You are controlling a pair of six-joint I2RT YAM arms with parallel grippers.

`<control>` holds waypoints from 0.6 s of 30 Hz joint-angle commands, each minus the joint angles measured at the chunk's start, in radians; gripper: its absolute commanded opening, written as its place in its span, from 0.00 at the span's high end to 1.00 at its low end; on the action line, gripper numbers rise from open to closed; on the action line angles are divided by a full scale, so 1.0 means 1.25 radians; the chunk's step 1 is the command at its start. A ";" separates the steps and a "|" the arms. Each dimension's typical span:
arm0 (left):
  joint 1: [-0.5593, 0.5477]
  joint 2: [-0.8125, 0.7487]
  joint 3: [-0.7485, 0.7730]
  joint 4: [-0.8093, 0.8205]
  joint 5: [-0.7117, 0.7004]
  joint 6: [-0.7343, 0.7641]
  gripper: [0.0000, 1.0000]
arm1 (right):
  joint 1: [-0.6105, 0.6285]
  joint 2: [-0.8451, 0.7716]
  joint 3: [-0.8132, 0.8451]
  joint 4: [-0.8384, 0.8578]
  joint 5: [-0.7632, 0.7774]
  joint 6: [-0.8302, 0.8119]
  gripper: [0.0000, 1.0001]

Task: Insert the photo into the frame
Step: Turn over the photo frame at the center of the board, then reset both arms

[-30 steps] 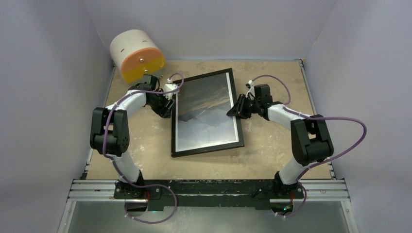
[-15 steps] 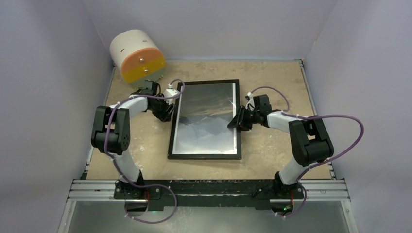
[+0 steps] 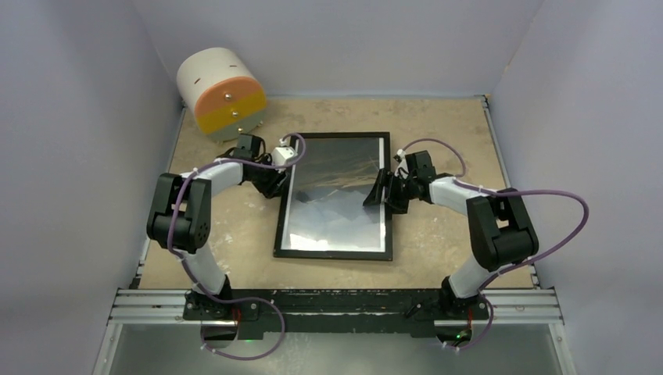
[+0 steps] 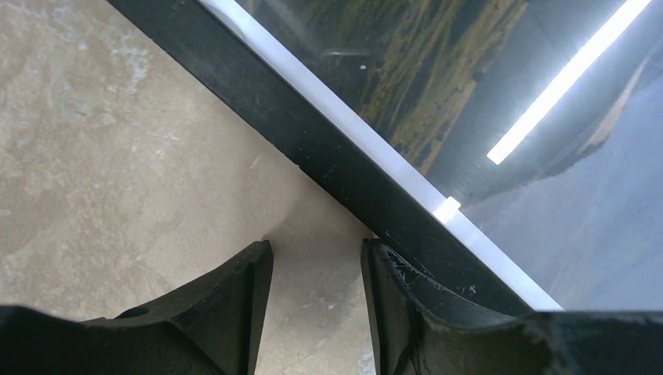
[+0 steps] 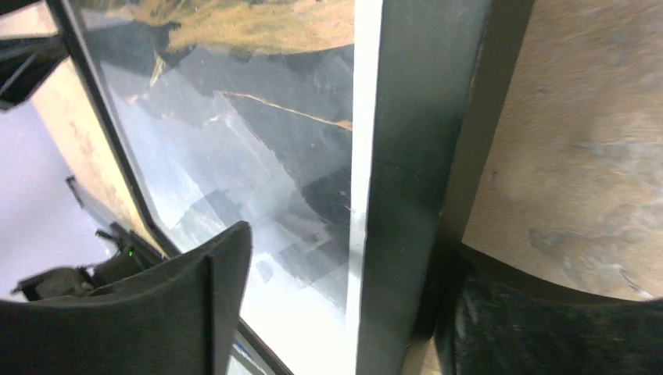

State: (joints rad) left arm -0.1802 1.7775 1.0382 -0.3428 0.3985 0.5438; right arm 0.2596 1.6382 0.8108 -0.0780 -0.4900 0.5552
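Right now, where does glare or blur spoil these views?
Left wrist view: a bright strip-light reflection crosses the glass of the frame, hiding part of the photo. Right wrist view: pale patches, seemingly reflections, wash the glass; the right claw looks soft. Top view: sharp, but with bright glare on the glass near the frame's front edge.

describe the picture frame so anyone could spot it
On the sandy tan tabletop, near its middle, lies a large flat rectangular frame with a thin black border, holding a dark landscape photo. Its only neighbour, a white drum with an orange-yellow face, is round.
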 commanded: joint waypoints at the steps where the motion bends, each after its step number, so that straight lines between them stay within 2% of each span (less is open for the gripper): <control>1: -0.021 0.000 -0.042 -0.057 0.068 -0.002 0.52 | -0.005 -0.001 0.014 -0.110 0.194 -0.050 0.15; 3: -0.021 -0.005 -0.043 -0.058 0.068 -0.002 0.52 | -0.005 -0.006 0.023 -0.132 0.217 -0.049 0.02; 10: -0.008 -0.025 0.012 -0.103 0.080 -0.011 0.51 | -0.005 -0.053 0.048 -0.194 0.297 -0.035 0.01; 14: 0.040 -0.047 0.091 -0.146 0.120 -0.047 0.43 | -0.005 -0.122 0.090 -0.223 0.386 -0.022 0.01; 18: 0.101 -0.073 0.134 -0.098 0.123 -0.117 0.37 | -0.009 -0.205 0.120 -0.155 0.499 -0.006 0.01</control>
State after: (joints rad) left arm -0.1261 1.7592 1.1259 -0.4969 0.5018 0.4934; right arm 0.2565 1.4960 0.8761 -0.3111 -0.0525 0.5358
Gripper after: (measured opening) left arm 0.608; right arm 0.987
